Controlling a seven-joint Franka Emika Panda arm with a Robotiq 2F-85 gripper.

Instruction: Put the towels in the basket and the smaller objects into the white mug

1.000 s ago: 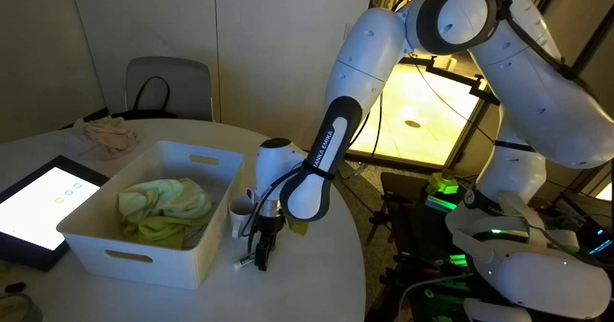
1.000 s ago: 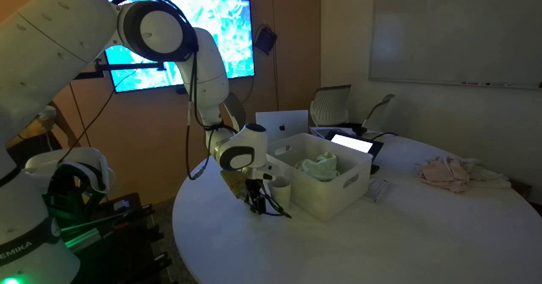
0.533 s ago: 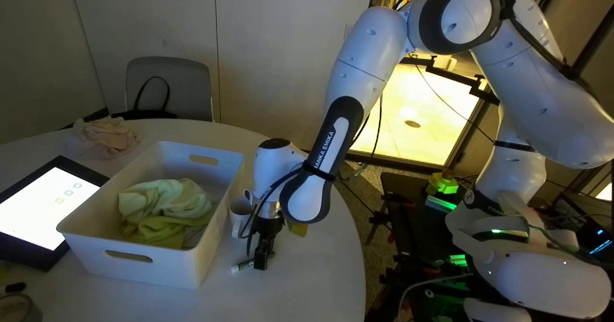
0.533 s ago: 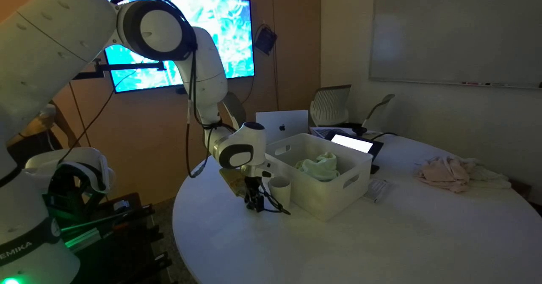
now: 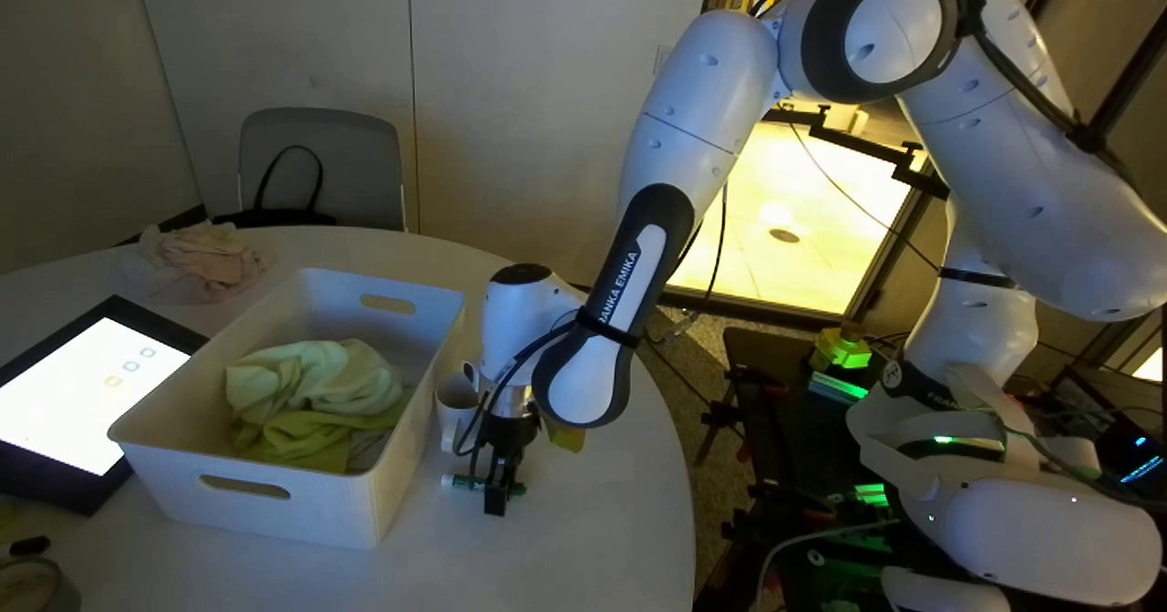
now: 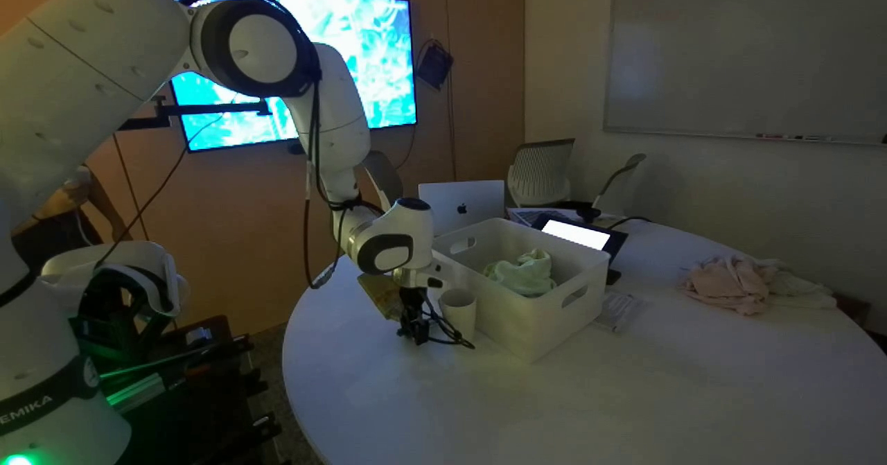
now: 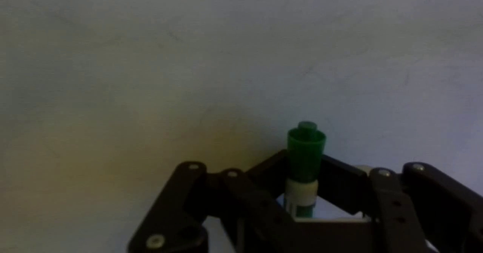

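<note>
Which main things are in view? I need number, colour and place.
Basket: one, white, on table
Towels: count unclear, greenish, in basket
Mug: one, white, beside basket
Marker: one, green and white, in gripper
Cloth heap: one, pink and whitish, on table
Tablet: one, black-framed, beside basket
Laptop: at least one, silver, on table
Chairs: at least two, greyish, by table
TV: one, bluish, behind arm
Whiteboard: one, white, on wall
Table: one, white, under basket
Arm: one, white, over table
Gripper: one, black, near mug
</note>
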